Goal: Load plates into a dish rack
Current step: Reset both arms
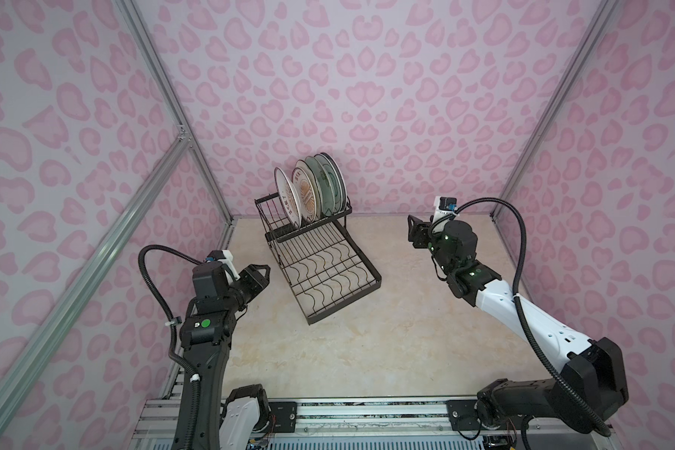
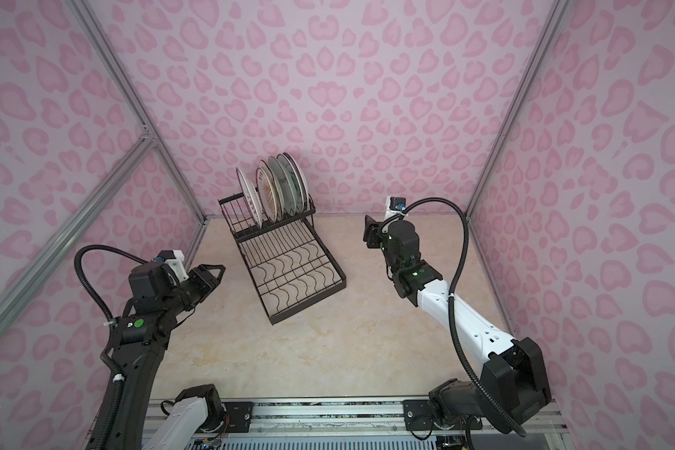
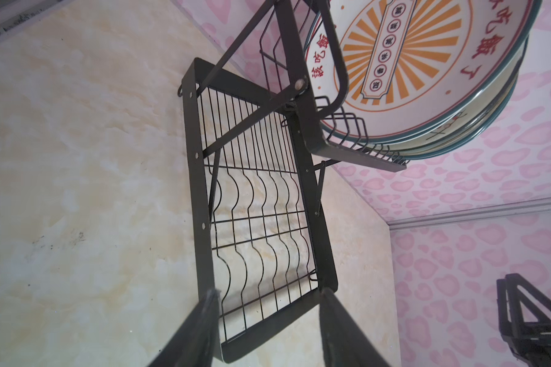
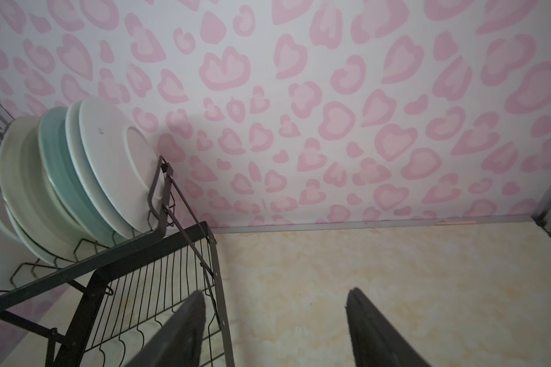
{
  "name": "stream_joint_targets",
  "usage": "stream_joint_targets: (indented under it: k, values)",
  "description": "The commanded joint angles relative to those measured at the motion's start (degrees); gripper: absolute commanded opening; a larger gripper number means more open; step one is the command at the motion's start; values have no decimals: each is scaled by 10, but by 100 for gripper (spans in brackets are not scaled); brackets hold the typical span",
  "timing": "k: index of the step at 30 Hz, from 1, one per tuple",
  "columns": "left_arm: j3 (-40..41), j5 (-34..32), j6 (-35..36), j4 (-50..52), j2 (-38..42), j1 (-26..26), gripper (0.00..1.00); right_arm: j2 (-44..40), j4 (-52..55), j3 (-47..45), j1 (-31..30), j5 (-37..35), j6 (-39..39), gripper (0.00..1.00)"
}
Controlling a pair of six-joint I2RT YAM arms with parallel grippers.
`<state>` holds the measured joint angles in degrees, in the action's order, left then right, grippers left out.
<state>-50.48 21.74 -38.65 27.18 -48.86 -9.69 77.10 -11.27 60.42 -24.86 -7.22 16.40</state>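
Diagonally across the far half of the beige marbled worktop (image 1: 367, 350) (image 2: 328, 350) sits the black wire two-level dish rack (image 1: 345, 300) (image 2: 309, 304). Its long axis runs from the back wall toward the near edge, slanting a little to the right as it comes forward. The raised slotted tier is the far end and the flat tray with wavy dividers is the near end. All the round ceramic plates (image 1: 310, 191) (image 2: 273, 191) that can be seen stand on edge in the raised tier. They form a row across the rack's width, with their decorated faces turned to the left arm's side and their plain backs (image 4: 109, 165) to the right arm's side. They are packed too closely to count with confidence. The endmost plate on the left side stands slightly apart from the rest, and the left wrist view shows an orange sunburst face with red lettering and a dark green rim (image 3: 411, 54). The left claw (image 1: 265, 272) (image 2: 217, 272) (image 3: 269, 295) hovers above the worktop just left of the lower tray, aimed at the rack. Its jaws are parted about halfway and there is nothing between them. The right claw (image 1: 414, 232) (image 2: 371, 233) (image 4: 274, 295) hangs well to the right of the raised tier, facing the rack's corner. Its jaws are spread fairly wide and it holds nothing. Neither claw touches the rack or a plate.
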Motion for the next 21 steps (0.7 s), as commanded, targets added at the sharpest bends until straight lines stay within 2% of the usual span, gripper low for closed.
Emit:
stream_joint_targets:
  k: [1,7,8,11,12,13,14,21]
  values:
    - [-7,-15,-7,-27,3,0,55,-10,13,-21,19,41,20,70]
    - [-5,2,-3,-47,-2,1,59,-27,23,-37,50,62,23,72]
    - [-10,2,4,-42,-6,1,80,-29,26,-38,54,64,22,73]
    - [-34,-6,28,-27,-18,0,84,-33,32,-39,64,68,23,74]
    - [-42,-10,34,-20,-21,0,88,-36,31,-41,68,71,25,76]
    - [-50,-15,43,-14,-26,0,98,-38,30,-43,71,73,27,95]
    - [-58,-19,52,-6,-30,0,98,-40,29,-44,76,80,29,99]
    - [-112,-52,81,73,-78,0,98,-38,78,-22,92,74,32,99]
